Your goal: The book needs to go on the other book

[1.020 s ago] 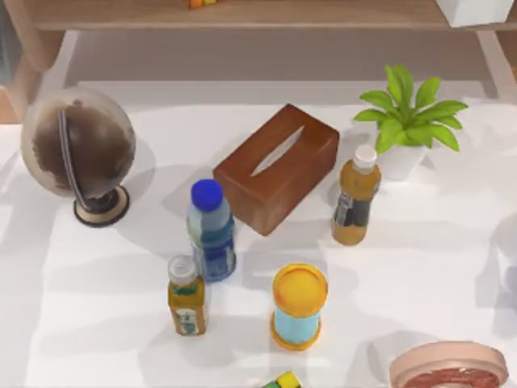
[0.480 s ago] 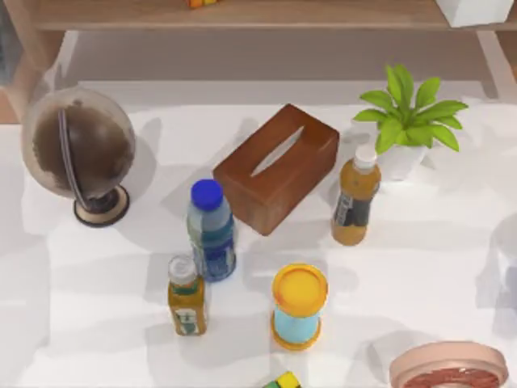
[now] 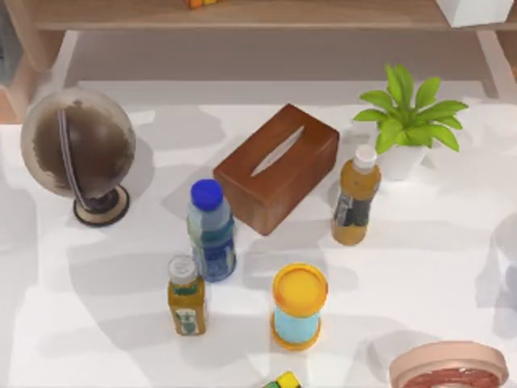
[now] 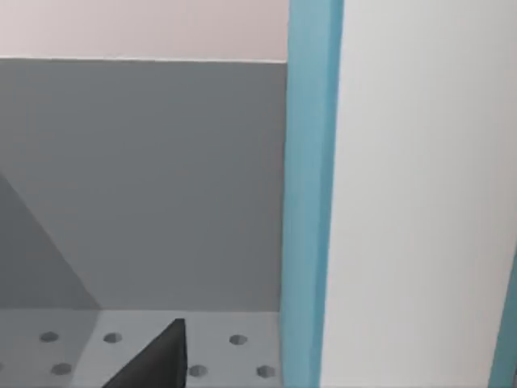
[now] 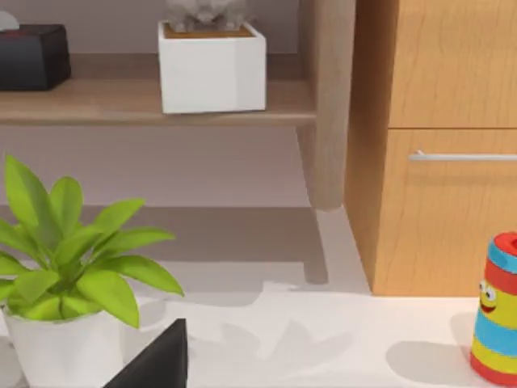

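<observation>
Top view: the wooden tissue box sits at frame centre with its slot bare, two amber-filled bottles stand right of centre and at lower left, and the white pot at upper right holds a green plant. No item here can be identified as a book, so locate both books before any approach.

Left wrist view: the left gripper faces a teal-edged white slab, possibly a book; its opening cannot be told.

Right wrist view: the right gripper, opening likewise undeterminable, is beside the planted pot; route clear of the leaves.
</observation>
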Robot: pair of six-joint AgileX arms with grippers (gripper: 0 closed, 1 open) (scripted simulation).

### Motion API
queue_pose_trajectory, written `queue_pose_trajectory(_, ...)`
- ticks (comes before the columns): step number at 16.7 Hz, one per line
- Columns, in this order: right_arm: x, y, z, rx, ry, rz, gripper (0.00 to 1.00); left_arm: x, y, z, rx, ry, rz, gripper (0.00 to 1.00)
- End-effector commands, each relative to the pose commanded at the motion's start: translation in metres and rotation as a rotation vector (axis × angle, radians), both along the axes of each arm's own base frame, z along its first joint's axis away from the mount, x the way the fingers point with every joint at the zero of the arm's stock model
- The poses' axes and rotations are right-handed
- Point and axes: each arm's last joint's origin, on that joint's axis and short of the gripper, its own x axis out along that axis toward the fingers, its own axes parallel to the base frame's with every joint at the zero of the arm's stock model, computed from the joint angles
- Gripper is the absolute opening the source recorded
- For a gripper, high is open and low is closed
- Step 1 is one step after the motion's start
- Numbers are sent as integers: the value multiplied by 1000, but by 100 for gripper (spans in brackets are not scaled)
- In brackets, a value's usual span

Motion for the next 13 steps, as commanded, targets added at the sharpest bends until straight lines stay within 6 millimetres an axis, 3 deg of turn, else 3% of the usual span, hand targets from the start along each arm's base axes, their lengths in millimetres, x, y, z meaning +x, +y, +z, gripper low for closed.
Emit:
queue_pose_trajectory(6, 0, 0, 0, 0, 0, 0, 100, 0, -3, 0, 0, 3, -2, 100)
queue_pose_trajectory(13, 0, 0, 0, 0, 0, 0, 100, 18, -9, 14, 0, 0, 1, 100)
